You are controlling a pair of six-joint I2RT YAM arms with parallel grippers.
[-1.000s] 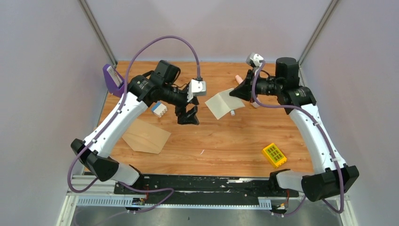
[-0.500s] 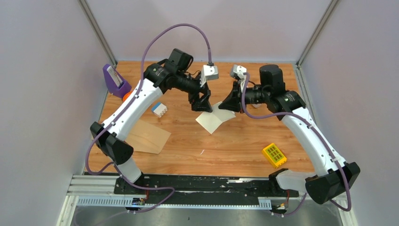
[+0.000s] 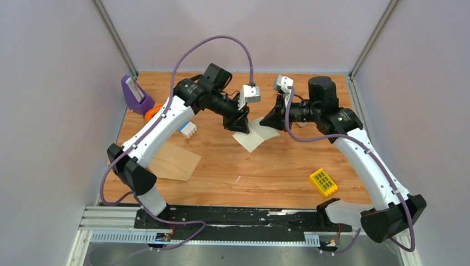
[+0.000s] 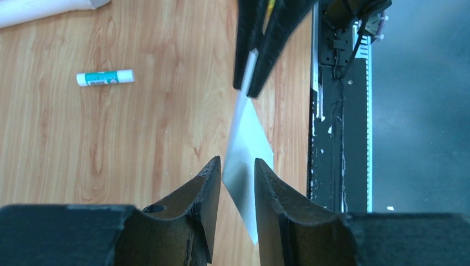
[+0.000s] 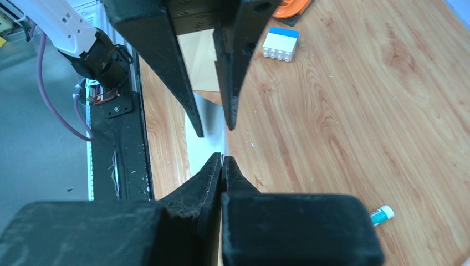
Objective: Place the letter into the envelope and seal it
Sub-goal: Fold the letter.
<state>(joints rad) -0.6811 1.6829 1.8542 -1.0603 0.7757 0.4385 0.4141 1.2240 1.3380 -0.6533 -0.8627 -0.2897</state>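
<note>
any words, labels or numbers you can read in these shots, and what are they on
No text can be read in any view.
glue stick: its teal label is too small and blurred to read.
yellow block: only a green grid shows, no characters.
letter: the side in view is blank.
envelope: no writing visible.

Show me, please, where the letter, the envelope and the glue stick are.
the letter [image 3: 252, 139]: top external view, its lower bare part.
the envelope [image 3: 173, 162]: top external view, middle of its body.
the glue stick [image 4: 105, 77]: left wrist view, its teal label.
</note>
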